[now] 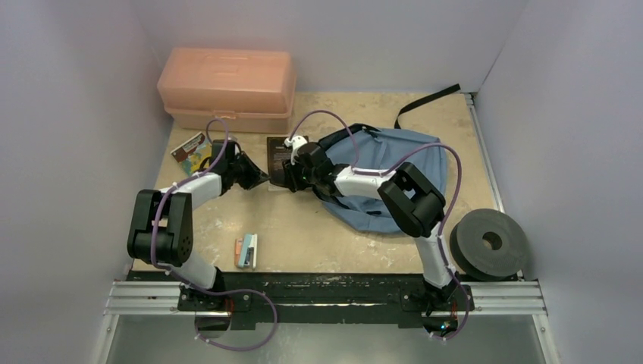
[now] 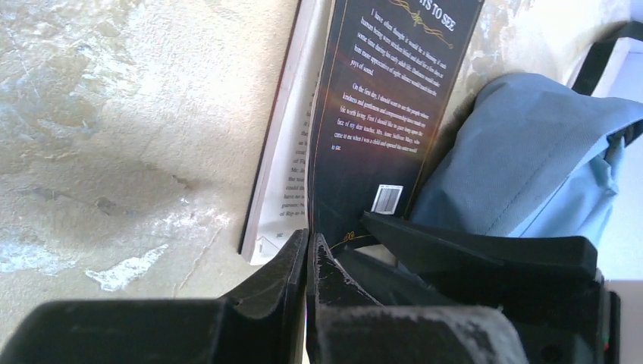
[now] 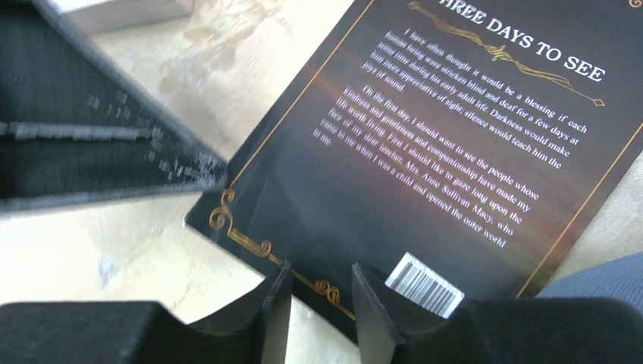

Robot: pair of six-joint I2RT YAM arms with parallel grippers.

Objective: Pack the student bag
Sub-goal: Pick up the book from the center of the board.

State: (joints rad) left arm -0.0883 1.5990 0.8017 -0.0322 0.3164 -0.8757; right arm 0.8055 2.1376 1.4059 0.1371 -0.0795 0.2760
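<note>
The student bag [image 1: 394, 163] is dusty-blue fabric, lying at centre right under my right arm; it also shows in the left wrist view [image 2: 523, 167]. A black book titled "Three Days to See" [image 1: 278, 148] lies just left of the bag, back cover up [image 3: 425, 174]. My left gripper [image 2: 309, 246] is shut on the lower edge of that cover [image 2: 379, 114], which is lifted off the white pages. My right gripper [image 3: 322, 292] is open. Its two fingers straddle the cover's lower edge near the barcode without pinching it. The two grippers nearly meet at the book [image 1: 273, 178].
A salmon-pink plastic box [image 1: 227, 87] stands at the back left. A colourful booklet [image 1: 191, 152] lies in front of it. A small light-blue and orange item [image 1: 246, 250] sits near the front edge, and a black roll [image 1: 489, 243] at the front right. A black strap [image 1: 428, 102] trails behind the bag.
</note>
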